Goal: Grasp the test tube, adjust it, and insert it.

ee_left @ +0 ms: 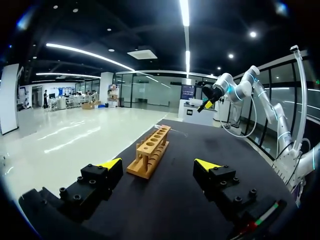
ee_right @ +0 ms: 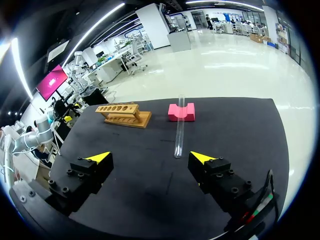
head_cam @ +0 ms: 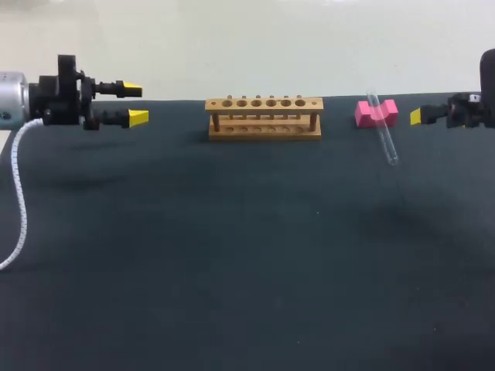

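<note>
Now clear test tube (head_cam: 383,131) on block (head_cam: 363,114); left end effector (ee_left: 157,164), right end effector (ee_right: 150,156) released.

Both arms apart, fingers (ee_left: 105,172) spread.

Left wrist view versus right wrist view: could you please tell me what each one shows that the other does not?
Only the left wrist view shows the left gripper up close, its fingers open, and the right arm far across the table. Only the right wrist view shows the test tube leaning on the pink block, ahead of the open right gripper. Both show the wooden rack standing on the dark table.
</note>
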`<state>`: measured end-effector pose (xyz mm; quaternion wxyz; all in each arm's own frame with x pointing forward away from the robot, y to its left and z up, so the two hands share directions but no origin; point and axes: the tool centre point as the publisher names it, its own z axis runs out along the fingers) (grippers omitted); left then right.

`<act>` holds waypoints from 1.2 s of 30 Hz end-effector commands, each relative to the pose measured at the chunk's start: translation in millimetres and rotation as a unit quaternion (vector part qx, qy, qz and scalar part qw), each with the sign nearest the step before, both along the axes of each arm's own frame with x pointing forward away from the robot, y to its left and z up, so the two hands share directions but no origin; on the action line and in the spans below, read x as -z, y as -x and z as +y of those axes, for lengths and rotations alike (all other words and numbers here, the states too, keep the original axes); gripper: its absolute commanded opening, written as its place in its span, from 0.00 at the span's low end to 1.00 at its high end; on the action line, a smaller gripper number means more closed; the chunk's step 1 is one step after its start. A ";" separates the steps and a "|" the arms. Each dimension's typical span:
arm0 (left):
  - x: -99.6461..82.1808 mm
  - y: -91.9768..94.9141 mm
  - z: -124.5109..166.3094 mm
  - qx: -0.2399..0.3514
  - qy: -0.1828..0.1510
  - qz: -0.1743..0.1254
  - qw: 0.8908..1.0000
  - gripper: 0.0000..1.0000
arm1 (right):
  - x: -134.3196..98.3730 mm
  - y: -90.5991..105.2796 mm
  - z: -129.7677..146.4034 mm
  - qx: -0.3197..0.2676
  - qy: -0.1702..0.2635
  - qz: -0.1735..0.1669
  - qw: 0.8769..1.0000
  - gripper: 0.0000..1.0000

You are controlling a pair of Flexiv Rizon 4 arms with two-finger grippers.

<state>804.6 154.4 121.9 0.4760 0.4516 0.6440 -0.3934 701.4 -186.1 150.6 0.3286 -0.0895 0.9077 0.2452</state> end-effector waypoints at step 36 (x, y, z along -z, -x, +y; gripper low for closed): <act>0.2 3.2 -0.8 -0.006 0.000 -0.003 1.000 1.00 | 13.6 -56.5 25.3 0.128 0.224 -0.047 0.965 1.00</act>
